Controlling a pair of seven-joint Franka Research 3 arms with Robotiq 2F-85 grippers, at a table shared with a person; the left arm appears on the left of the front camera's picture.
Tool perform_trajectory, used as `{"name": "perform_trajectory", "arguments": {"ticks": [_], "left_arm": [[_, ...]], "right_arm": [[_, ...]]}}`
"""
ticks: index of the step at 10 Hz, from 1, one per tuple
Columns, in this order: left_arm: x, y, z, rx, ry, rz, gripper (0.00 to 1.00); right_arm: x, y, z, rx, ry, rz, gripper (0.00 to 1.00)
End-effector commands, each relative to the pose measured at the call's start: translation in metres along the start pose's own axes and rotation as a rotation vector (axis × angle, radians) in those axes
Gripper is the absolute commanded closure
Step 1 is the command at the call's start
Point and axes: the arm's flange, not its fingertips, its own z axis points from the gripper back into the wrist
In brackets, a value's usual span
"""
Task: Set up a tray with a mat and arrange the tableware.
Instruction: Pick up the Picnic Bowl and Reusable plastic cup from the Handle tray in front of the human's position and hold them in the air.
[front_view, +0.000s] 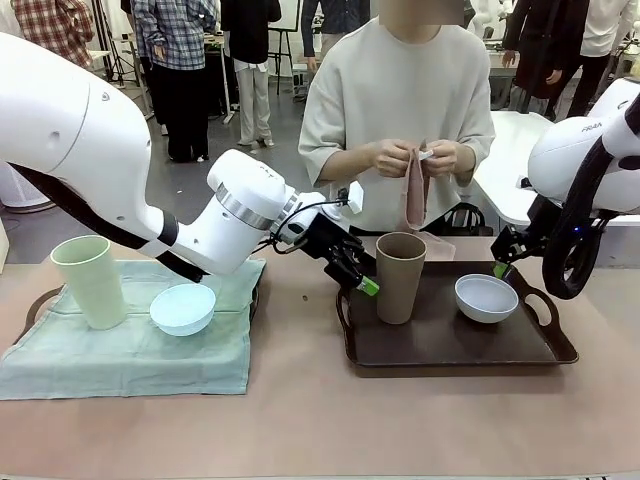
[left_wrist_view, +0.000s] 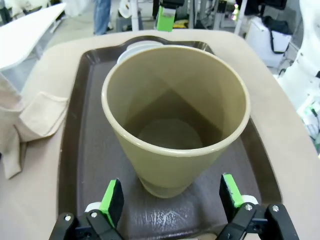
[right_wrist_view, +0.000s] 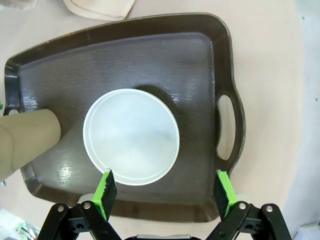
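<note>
brown tumbler (front_view: 401, 277) upright on dark tray (front_view: 450, 352), centre frame. left gripper (front_view: 365, 284) wide open, just left of tumbler, not touching. white bowl (front_view: 487, 298) on tray, right of tumbler. right gripper (front_view: 503, 268) wide open, near bowl's upper right, apart.

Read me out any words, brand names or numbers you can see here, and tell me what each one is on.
"FRAN": grey letters on the right arm's white casing; the word runs on round the curve, out of sight.
White tag on the cloth that the person holds: too small to read.
Brown tumbler, white bowl, dark tray: no print on them.
</note>
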Motion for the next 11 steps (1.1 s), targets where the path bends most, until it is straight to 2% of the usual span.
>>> {"name": "perform_trajectory", "arguments": {"ticks": [1,7,11], "left_arm": [[-0.006,0.003,-0.01,0.016,-0.02,-0.017,0.0],[-0.005,0.005,-0.035,0.006,-0.013,-0.003,0.0],[-0.001,0.004,-0.049,-0.016,-0.027,-0.022,0.0]], "right_arm": [[-0.002,-0.008,-0.011,0.028,-0.016,0.022,0.0],[-0.004,-0.004,-0.041,0.037,0.042,0.051,0.0],[0.0,0.004,-0.051,0.045,0.046,0.045,0.0]]}}
